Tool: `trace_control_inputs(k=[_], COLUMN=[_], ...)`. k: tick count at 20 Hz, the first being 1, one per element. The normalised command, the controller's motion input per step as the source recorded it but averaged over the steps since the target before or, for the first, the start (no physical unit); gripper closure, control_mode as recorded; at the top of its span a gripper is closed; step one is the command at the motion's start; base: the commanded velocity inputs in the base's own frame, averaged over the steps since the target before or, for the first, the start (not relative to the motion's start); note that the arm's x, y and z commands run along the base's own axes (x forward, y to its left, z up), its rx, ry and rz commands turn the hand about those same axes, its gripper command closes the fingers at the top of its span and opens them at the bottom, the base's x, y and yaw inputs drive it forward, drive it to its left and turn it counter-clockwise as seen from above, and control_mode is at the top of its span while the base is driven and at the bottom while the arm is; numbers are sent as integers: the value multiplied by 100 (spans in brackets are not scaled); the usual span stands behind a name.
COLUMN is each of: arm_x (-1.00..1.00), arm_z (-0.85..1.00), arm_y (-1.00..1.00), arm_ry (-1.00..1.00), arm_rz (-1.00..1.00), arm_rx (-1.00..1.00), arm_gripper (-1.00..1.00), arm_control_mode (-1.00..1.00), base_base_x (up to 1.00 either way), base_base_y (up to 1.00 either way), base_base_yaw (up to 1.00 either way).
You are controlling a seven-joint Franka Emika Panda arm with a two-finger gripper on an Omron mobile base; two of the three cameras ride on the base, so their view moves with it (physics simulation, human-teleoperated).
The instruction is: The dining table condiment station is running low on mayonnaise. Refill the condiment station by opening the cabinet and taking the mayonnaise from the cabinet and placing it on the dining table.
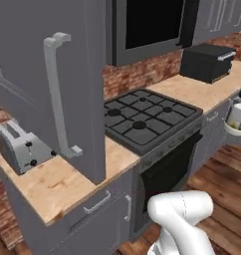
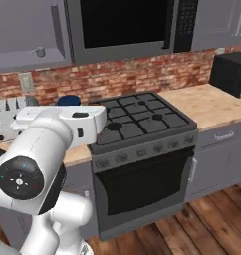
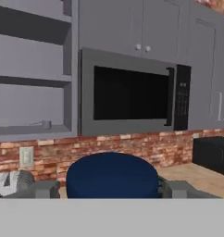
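the gripper (image 3: 111,190) grasps the mayonnaise (image 3: 112,175), its navy lid sitting between the two fingers (image 3: 45,189) in the hand view, raised before the brick wall (image 3: 146,148). in the right base view the lid (image 2: 68,100) peeks above the white arm (image 2: 48,134), left of the stove (image 2: 137,119). the cabinet (image 1: 48,74) door hangs open over the counter (image 1: 62,184), its silver handle (image 1: 57,94) facing out, beside a toaster (image 1: 20,147). open shelves (image 3: 33,78) stand left of the microwave (image 3: 132,92).
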Motion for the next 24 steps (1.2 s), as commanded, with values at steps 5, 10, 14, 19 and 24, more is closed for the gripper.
trace_control_inputs(k=[5, 10, 14, 19, 24], arm_x=[0, 0, 0, 0, 0], arm_z=[0, 0, 0, 0, 0], arm_y=[0, 0, 0, 0, 0], arm_ry=[0, 0, 0, 0, 0], arm_rz=[0, 0, 0, 0, 0], arm_rx=[0, 0, 0, 0, 0], arm_gripper=[100, 100, 100, 100, 100], arm_control_mode=[100, 100, 100, 100, 100], base_base_x=[-19, -2, -3, -12, -6], base_base_y=[-46, -39, -34, -28, -43], base_base_yaw=[-69, -72, -72, -72, -70])
